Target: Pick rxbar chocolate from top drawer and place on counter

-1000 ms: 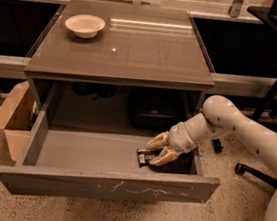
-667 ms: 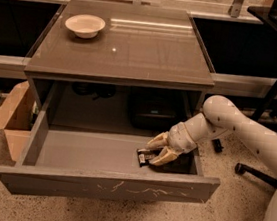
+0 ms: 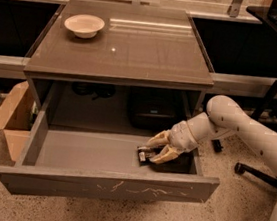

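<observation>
- Top drawer (image 3: pixel 104 184) — matte grey, shallow, white scratches on its front panel; glossy counter (image 3: pixel 151 48) above.
- Gripper (image 3: pixel 153 149) at the drawer's front right corner, cream fingers (image 3: pixel 159 138) closed either side of the rxbar chocolate (image 3: pixel 143 155); whether they press it, I cannot tell.
- Bar lies flat — black wrapper, white label, exposed end towards the left edge.

Dim, warm light; glare streaks the counter (image 3: pixel 150 58), deep shadow lies under it, the gripper (image 3: pixel 151 152) sits lit in the drawer (image 3: pixel 104 185).
</observation>
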You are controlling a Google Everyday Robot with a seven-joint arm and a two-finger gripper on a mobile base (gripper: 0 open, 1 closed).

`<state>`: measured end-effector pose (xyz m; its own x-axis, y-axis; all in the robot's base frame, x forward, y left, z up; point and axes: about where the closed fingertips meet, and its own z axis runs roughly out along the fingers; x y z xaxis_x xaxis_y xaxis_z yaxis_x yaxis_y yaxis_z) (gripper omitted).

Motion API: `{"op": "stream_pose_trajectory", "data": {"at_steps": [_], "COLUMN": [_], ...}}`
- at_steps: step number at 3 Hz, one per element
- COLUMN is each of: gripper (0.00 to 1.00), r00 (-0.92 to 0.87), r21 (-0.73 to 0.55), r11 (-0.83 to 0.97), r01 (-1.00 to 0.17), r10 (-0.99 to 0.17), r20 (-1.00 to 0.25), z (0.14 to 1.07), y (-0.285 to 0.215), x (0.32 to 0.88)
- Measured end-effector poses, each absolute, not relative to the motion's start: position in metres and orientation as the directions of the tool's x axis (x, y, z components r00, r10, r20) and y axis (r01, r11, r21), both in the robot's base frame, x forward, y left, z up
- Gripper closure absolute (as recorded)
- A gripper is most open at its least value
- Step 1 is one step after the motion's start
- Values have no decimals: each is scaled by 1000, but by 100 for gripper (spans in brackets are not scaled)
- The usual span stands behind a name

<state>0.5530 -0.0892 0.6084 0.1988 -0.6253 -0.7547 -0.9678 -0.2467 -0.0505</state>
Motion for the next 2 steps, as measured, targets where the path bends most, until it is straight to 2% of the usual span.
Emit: {"op": "stream_pose_trajectory", "data": {"at_steps": [2], "gripper": [100], "r00": [366], "r21": [-269], "r11": [-251], "r01": [-930], "r10": [-563], "r20": [-741], "z": [694], "y": [-118], "x": [563]}}
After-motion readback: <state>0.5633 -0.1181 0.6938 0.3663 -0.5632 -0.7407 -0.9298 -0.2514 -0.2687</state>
